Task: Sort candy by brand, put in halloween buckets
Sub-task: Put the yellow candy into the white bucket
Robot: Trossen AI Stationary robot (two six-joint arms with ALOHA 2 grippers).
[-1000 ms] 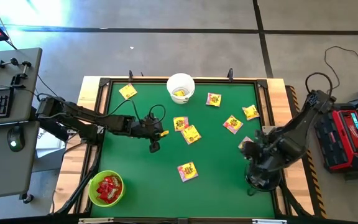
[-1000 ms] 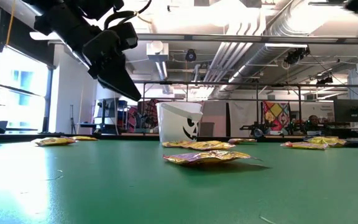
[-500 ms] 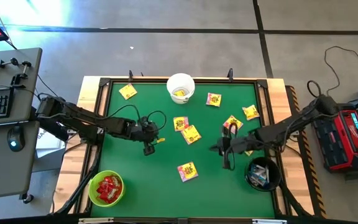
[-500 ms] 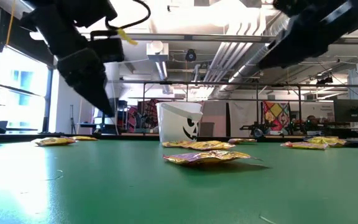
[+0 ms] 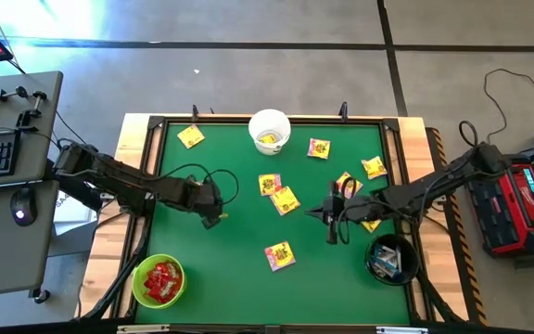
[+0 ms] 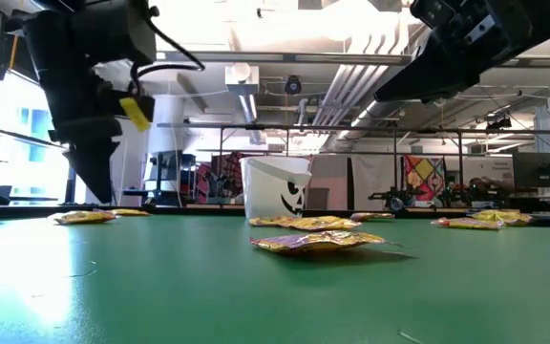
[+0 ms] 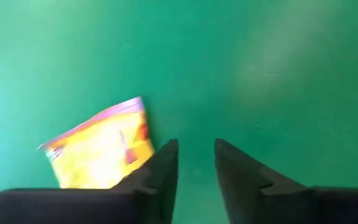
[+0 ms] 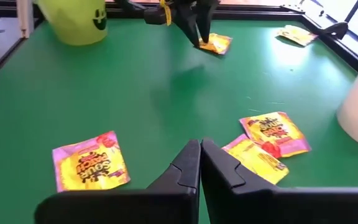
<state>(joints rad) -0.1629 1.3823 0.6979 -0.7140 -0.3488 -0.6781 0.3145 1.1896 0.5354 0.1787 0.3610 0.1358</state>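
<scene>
L hand [image 5: 213,221] moved left w/ fingers parted, beside yellow packet [image 7: 101,146]

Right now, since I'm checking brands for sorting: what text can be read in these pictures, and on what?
"SOUR PATCH": on the yellow packets, seen in the right wrist view.
The red case: print too small to read.

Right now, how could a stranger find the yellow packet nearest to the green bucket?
Start at the lime green bucket in the table's near-left corner. Look right and farther back along the green mat to the yellow packet lying flat. It lies by the left gripper's fingertips.
</scene>
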